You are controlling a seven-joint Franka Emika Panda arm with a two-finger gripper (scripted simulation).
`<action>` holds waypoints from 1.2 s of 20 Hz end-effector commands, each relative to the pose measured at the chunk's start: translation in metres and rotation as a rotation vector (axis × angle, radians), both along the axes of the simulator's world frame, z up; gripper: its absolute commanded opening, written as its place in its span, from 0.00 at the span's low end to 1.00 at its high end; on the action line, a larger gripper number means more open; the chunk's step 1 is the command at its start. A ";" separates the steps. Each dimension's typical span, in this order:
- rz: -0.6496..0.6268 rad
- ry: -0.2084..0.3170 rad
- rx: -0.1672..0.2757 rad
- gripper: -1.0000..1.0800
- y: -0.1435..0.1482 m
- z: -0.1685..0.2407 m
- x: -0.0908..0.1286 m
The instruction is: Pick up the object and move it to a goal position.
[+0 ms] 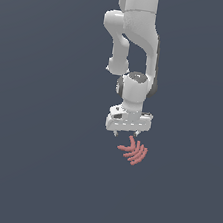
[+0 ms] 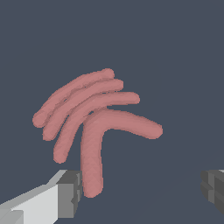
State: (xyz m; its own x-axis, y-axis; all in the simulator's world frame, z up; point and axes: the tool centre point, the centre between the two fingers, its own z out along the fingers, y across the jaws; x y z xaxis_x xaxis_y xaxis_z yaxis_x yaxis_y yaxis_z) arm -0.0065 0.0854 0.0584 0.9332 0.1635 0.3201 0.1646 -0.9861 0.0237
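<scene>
The object (image 1: 134,152) is a small salmon-pink fan of curved ribs joined at a stem, lying on the dark grey surface. My white gripper (image 1: 126,133) hangs just above it, pointing down, with the object mostly on the near side of the fingertips in the exterior view. In the wrist view the object (image 2: 94,127) fills the middle. Its longest rib ends close beside one grey finger pad (image 2: 70,192); the other pad (image 2: 213,190) stands far off. The gripper (image 2: 140,192) is open and holds nothing.
Only the uniform dark grey surface (image 1: 33,172) surrounds the object. The white arm (image 1: 138,31) rises from the gripper toward the top of the exterior view.
</scene>
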 end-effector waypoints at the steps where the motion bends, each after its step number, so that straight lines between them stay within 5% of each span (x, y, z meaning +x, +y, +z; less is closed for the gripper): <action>1: 0.016 -0.033 0.006 1.00 0.007 -0.005 -0.003; 12: 0.067 -0.136 0.029 1.00 0.029 -0.019 -0.016; 24: 0.079 -0.160 0.035 1.00 0.035 -0.023 -0.019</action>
State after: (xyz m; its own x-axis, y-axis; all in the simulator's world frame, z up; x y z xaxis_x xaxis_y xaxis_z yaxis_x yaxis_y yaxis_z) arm -0.0258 0.1202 0.0363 0.8546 0.2206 0.4701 0.2387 -0.9709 0.0218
